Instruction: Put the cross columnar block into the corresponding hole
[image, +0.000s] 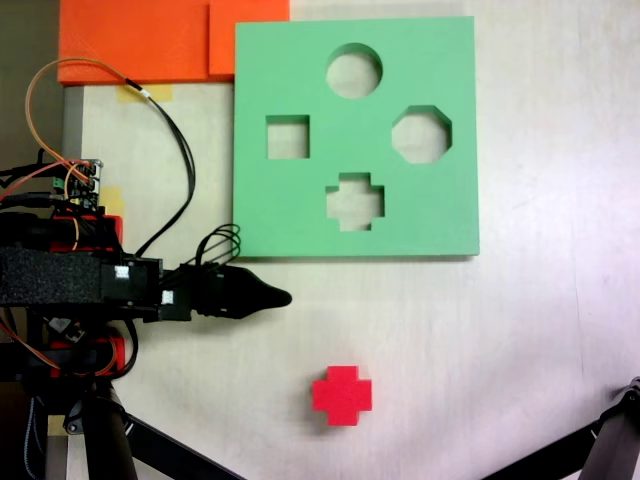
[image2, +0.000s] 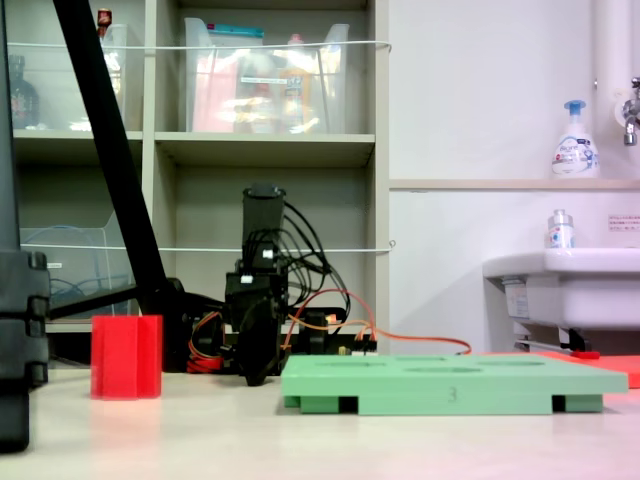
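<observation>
The red cross block (image: 341, 395) stands on the pale table near the front, well below the green foam board (image: 300, 210) in a fixed view. The plus-shaped hole (image: 354, 201) is in the board's lower middle, with nothing in it. My black gripper (image: 283, 297) points right, just off the board's lower left corner, up and left of the block. Its jaws are part open and holding nothing. From the low side view the block (image2: 126, 357) is left of the gripper (image2: 256, 378), which hangs tip down by the table, and the board (image2: 450, 385) lies flat to its right.
The board also has a round hole (image: 354, 71), a square hole (image: 288, 137) and an octagonal hole (image: 421, 135). Orange sheets (image: 140, 40) lie beyond its left corner. Loose cables (image: 180, 140) loop off the arm base. Tripod legs (image: 150, 440) cross the bottom corners.
</observation>
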